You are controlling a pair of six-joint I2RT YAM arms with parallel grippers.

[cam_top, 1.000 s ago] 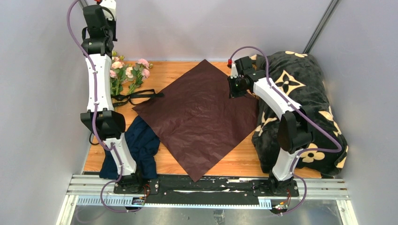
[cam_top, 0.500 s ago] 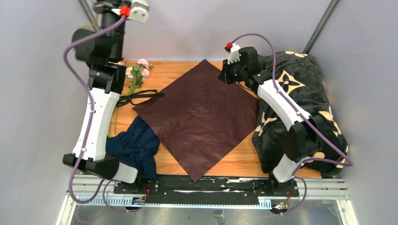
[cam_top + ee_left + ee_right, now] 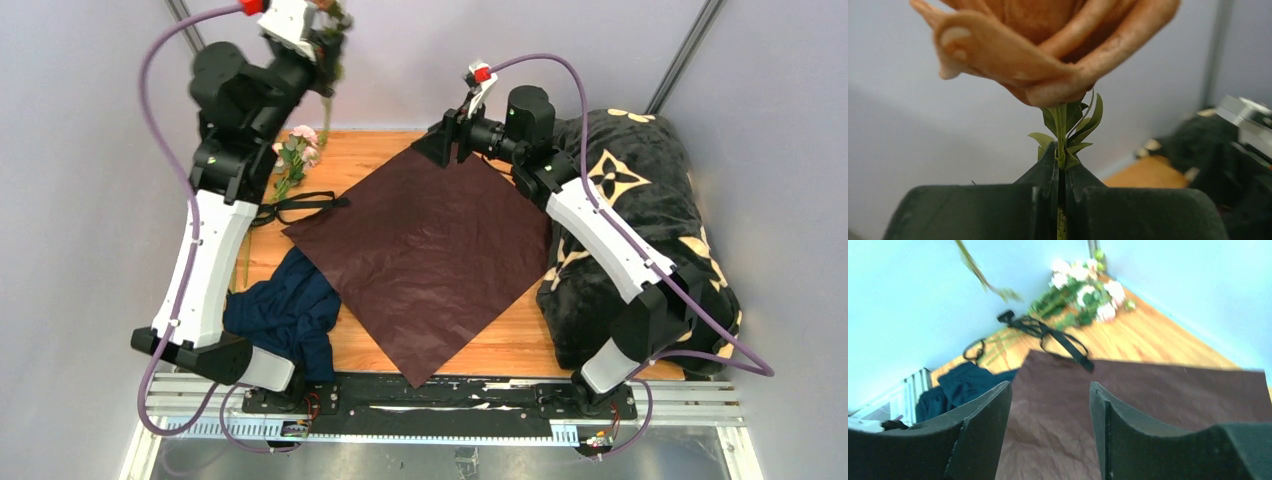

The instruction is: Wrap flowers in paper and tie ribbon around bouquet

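Observation:
My left gripper (image 3: 328, 40) is raised high at the back left, shut on the stem of one orange rose (image 3: 1048, 45). The stem (image 3: 329, 85) hangs down below the gripper. The other flowers (image 3: 297, 150) lie on the wood at the back left, with the black ribbon (image 3: 300, 205) looped just in front of them. The burgundy paper (image 3: 420, 245) lies flat as a diamond in the middle. My right gripper (image 3: 442, 146) hovers open over the paper's far corner, nothing between its fingers (image 3: 983, 425). The right wrist view shows the paper (image 3: 1158, 390), ribbon (image 3: 1058, 337) and flowers (image 3: 1083, 285).
A navy cloth (image 3: 290, 310) is bunched at the front left, partly under the paper's left edge. A black blanket with cream flowers (image 3: 640, 230) fills the right side. Grey walls close in the back and both sides.
My left arm has swung up and back, lifting one rose away from the bunch. My right gripper has moved left to the paper's far corner and opened.

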